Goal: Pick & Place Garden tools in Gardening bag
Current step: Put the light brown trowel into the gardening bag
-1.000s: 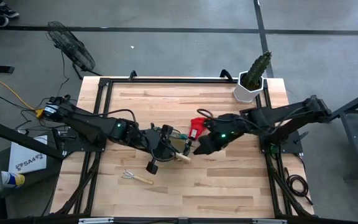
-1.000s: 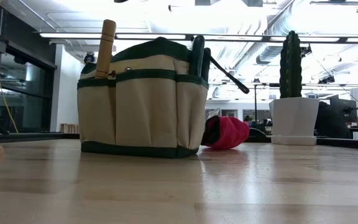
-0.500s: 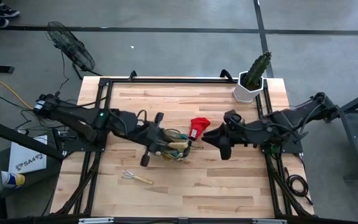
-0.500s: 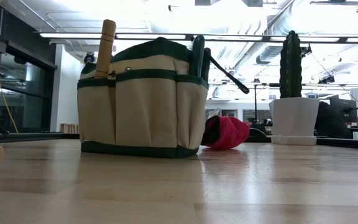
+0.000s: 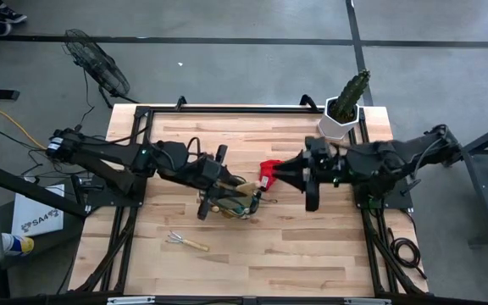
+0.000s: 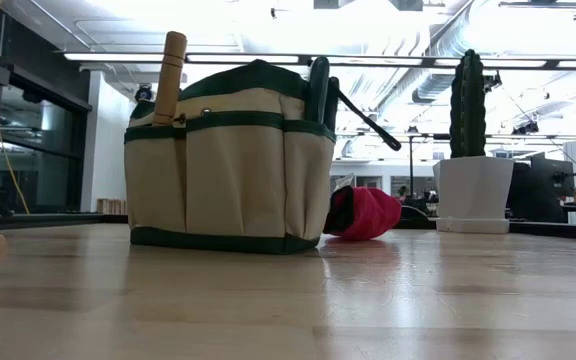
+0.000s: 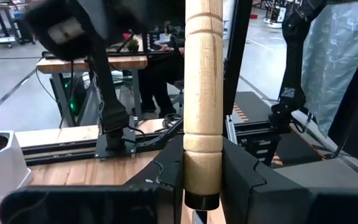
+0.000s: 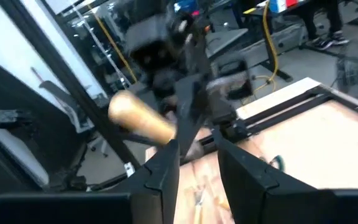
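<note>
- Here, your left gripper (image 7: 202, 180) pinches a stiff wooden tool handle (image 7: 202, 93) upright over the gardening bag (image 5: 231, 200) at mid-table; grip the turned wood, since it is light and not slippery
- Your right gripper (image 5: 282, 172), compared with a second ago, now sits farther back by the red glove (image 5: 268, 172), jaws slightly apart and empty

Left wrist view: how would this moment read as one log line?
left gripper: shut on wooden-handled tool, by gardening bag | right gripper: open, near red glove
</note>
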You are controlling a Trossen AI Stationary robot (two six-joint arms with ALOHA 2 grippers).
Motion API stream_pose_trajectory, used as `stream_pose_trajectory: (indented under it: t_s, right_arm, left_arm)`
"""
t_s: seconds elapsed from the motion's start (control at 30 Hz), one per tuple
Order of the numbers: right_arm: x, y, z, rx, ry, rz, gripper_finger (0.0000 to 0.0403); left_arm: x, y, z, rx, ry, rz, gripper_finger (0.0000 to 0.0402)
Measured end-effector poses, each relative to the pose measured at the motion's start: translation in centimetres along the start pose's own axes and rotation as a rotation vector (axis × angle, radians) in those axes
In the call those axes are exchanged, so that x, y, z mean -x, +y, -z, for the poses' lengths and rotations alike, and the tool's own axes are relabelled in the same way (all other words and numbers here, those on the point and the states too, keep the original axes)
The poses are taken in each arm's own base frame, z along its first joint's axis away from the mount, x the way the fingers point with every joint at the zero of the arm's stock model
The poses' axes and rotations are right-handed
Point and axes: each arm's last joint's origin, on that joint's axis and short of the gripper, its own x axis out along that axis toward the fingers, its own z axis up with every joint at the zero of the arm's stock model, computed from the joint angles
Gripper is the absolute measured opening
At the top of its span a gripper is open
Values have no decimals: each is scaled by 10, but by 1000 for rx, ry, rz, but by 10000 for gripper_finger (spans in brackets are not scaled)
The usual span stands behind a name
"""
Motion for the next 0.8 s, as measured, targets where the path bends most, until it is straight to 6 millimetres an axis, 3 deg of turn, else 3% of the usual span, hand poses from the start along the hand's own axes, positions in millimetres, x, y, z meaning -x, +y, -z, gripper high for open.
stream_pose_trajectory:
  t_s: [0.33, 0.57, 0.8]
  right_arm:
    - [28, 7, -41, 156, 59, 40, 87]
    - [17, 13, -43, 313, 170, 9, 87]
    - [9, 11, -42, 348, 248, -41, 105]
  left_arm:
    - [0, 2, -2, 9, -20, -61, 59]
    - [-19, 3, 2, 13, -78, -92, 59]
    - [-36, 5, 11, 41, -85, -157, 59]
